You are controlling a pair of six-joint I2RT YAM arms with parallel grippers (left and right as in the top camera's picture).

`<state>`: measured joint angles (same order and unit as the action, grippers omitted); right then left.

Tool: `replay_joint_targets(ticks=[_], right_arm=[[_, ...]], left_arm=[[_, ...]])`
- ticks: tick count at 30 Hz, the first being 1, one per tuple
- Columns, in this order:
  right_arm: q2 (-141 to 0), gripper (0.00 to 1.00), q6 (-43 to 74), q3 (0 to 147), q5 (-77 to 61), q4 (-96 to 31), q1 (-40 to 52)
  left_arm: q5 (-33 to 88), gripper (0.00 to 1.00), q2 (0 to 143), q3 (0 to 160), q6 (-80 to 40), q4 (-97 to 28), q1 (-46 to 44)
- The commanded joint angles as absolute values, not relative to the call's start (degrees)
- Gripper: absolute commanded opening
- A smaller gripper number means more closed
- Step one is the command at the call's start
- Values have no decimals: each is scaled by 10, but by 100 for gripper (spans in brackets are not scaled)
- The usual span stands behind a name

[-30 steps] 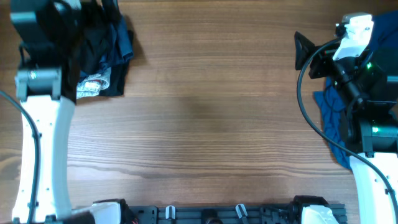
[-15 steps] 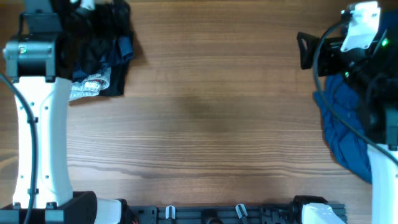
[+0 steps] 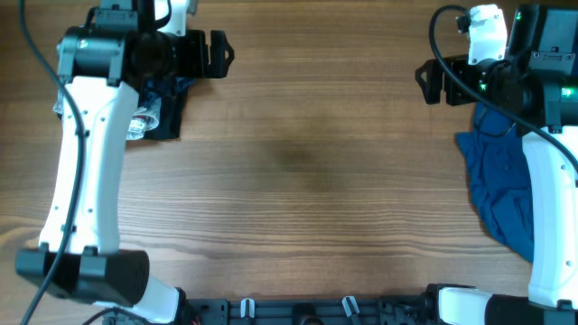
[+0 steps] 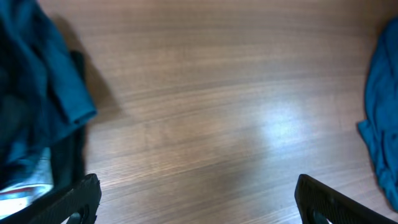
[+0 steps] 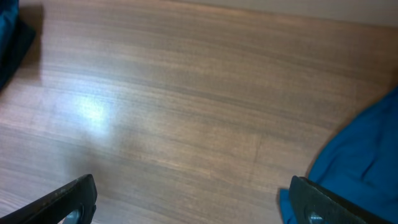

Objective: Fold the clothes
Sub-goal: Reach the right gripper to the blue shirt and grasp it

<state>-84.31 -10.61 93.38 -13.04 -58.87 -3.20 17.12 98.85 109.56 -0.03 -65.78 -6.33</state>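
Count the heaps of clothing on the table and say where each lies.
2. A crumpled deep teal-blue fabric garment lies at the right edge, beside the right arm. A dark heap of black and blue clothes sits far left, partly hidden under the left arm.

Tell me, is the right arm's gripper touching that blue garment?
Apart. The overhead view shows the right gripper, jaws open, with a strip of bare table between it and the teal-blue garment.
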Motion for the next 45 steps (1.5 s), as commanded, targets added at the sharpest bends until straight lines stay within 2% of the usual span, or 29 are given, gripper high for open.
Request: replay_joint_targets(ticks=[1,3,5,20,33,38,45], right_arm=[[-849,100,-88,941,-65,-565,-35],[-851,100,-41,941,27,-542,-35],[-856,100,-27,941,57,-527,-42],[-953,98,17,941,-20,-604,-165],[-1037,99,30,940,-33,-606,-253],[-1093,88,30,940,-33,-631,-256],[-1133,82,47,914,-35,-617,-269]], left_arm=[[230,100,1009,1098,9,-656,-65],[229,100,1010,1098,9,-652,-65],[229,100,1009,1098,9,-647,-65],[229,100,1057,1097,8,-650,-70],[229,100,1143,1097,9,-636,-141],[222,100,1144,1097,9,-617,-163],[214,100,1144,1097,8,-620,-167]])
